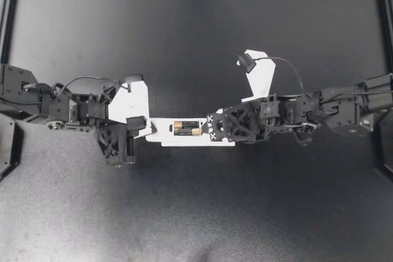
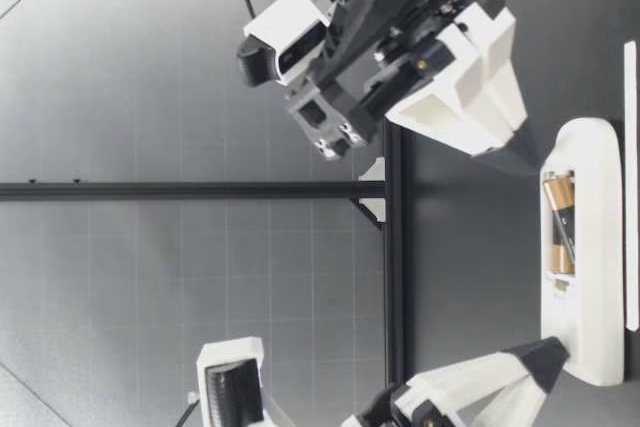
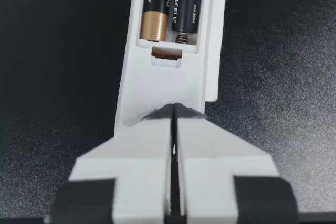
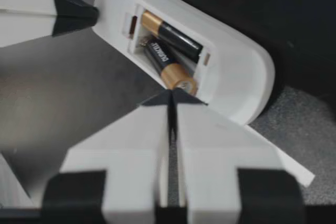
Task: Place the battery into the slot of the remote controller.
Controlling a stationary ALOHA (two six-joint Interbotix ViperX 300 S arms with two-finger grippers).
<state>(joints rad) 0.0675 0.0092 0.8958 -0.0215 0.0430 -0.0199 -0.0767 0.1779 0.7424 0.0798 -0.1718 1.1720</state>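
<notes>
The remote point(image 1: 163, 133) lies flat on the dark tabletop point(image 1: 184, 213) between my two arms, with its open slot facing up. Two batteries sit side by side in the slot. The first battery point(image 4: 176, 35) lies straight along the slot's far wall as my right wrist view shows it. The second battery point(image 4: 164, 62) lies next to it, a little askew, with its gold end pointing toward my right tool point(image 1: 207, 131). I cannot tell whether the second battery is pressed fully down.

My right tool is closed, its fingers pressed together with nothing between them. Its black tips are at the gold end of the second battery, touching it or just above it. In the low view this tool slants down over one end of the remote.

My left tool point(image 1: 145, 128) is also closed and grips nothing. Its joined tips rest against the other end of the remote, just short of the slot. In the left wrist view both batteries lie straight ahead of it, one showing a gold end and the other a dark end against a small spring.

A thin white strip point(image 1: 202, 143) sticks out from under the long side of the remote and lies flat on the tabletop.
</notes>
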